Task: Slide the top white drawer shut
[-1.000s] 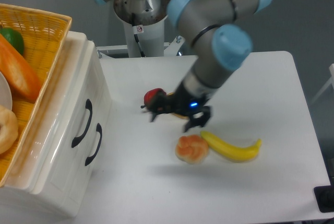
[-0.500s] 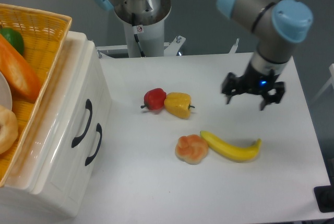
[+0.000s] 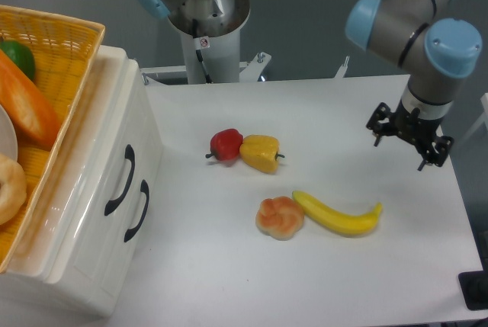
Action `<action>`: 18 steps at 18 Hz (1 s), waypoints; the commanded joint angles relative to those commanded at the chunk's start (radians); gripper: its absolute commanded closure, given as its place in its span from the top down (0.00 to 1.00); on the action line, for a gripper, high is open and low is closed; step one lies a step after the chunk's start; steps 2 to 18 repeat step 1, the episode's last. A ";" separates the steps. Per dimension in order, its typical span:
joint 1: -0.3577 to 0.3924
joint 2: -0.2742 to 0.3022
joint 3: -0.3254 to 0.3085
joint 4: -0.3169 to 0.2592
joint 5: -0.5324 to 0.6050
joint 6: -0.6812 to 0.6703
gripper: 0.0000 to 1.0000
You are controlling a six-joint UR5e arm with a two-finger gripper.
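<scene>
The white cabinet (image 3: 84, 213) stands at the left of the table. The top white drawer (image 3: 107, 152) carries the upper black curved handle (image 3: 120, 179). Its front looks flush with the lower drawer front, whose handle (image 3: 139, 210) sits just beside it. I see no gap between them. My gripper (image 3: 399, 152) is open and empty, hanging over the right side of the table, far from the cabinet.
A yellow wicker basket (image 3: 69, 52) with food sits on top of the cabinet. A red pepper (image 3: 226, 144), yellow pepper (image 3: 260, 152), pastry (image 3: 279, 217) and banana (image 3: 339, 216) lie mid-table. The arm's base (image 3: 206, 22) stands at the back.
The arm has swung from above the peppers at mid-table to the right side of the table. The drawers and fruit have not moved.
</scene>
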 joint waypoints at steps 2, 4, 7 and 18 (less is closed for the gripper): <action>0.009 -0.005 0.002 0.000 0.000 0.026 1.00; 0.009 -0.005 0.002 0.000 0.000 0.026 1.00; 0.009 -0.005 0.002 0.000 0.000 0.026 1.00; 0.009 -0.005 0.002 0.000 0.000 0.026 1.00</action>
